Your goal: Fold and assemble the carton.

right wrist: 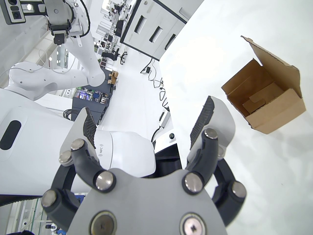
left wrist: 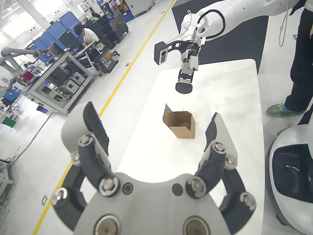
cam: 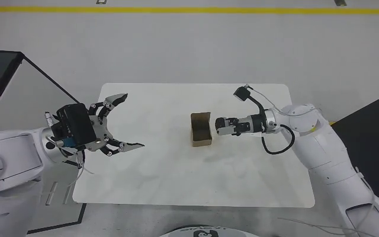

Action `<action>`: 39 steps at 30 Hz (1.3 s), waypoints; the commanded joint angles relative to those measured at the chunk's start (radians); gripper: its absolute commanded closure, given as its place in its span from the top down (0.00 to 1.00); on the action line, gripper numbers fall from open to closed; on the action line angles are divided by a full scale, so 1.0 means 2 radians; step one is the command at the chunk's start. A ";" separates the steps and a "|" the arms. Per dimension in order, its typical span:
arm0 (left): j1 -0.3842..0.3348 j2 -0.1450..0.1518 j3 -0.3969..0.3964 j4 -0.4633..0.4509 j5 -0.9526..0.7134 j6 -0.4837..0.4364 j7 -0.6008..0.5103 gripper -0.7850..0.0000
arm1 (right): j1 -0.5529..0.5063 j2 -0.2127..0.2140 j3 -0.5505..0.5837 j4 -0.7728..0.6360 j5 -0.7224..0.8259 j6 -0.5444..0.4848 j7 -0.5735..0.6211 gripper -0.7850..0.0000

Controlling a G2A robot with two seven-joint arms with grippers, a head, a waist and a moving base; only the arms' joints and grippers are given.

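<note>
Just off the right gripper's (right wrist: 148, 108) fingertips, its fingers spread and empty: one carton (right wrist: 269, 99), brown corrugated card, standing open-topped on the table (right wrist: 244, 13), one flap upright, tabs lying inside. Left gripper (left wrist: 151, 112), spread wide, faces it from well apart. Probably light, thin-walled, easily crushed or pushed along; best pinched at a wall's rim or the flap's edge.

The left gripper (cam: 134, 119) is held with its fingers spread wide (forearm roughly level). The right gripper (cam: 218, 126) points toward it, fingers parted, with the elbow bent.
</note>
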 commanded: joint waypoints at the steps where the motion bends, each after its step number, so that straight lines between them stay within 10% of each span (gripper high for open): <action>1: 0.000 0.000 0.000 0.000 0.000 0.002 0.001 1.00 | 0.000 0.000 0.000 0.000 0.000 0.000 0.000 1.00; 18: 0.039 0.007 0.061 -0.008 -0.100 0.082 -0.129 1.00 | -0.029 0.008 0.032 0.028 0.038 -0.022 0.019 1.00; 26: 0.031 0.011 0.121 0.024 -0.242 0.206 -0.222 1.00 | -0.035 0.015 0.056 0.045 0.031 -0.038 0.024 1.00; 27: 0.027 0.011 0.127 0.025 -0.253 0.219 -0.234 0.76 | -0.036 0.016 0.057 0.044 0.030 -0.039 0.024 0.94; 28: 0.023 0.011 0.131 0.027 -0.266 0.237 -0.237 0.01 | -0.038 0.017 0.059 0.042 0.030 -0.039 0.023 0.40; 29: 0.017 0.011 0.132 0.025 -0.267 0.246 -0.245 0.00 | -0.039 0.019 0.061 0.041 0.026 -0.041 0.022 0.00; 39: 0.018 0.011 0.140 0.030 -0.270 0.277 -0.255 0.00 | -0.042 0.018 0.059 0.041 0.022 -0.037 0.014 0.00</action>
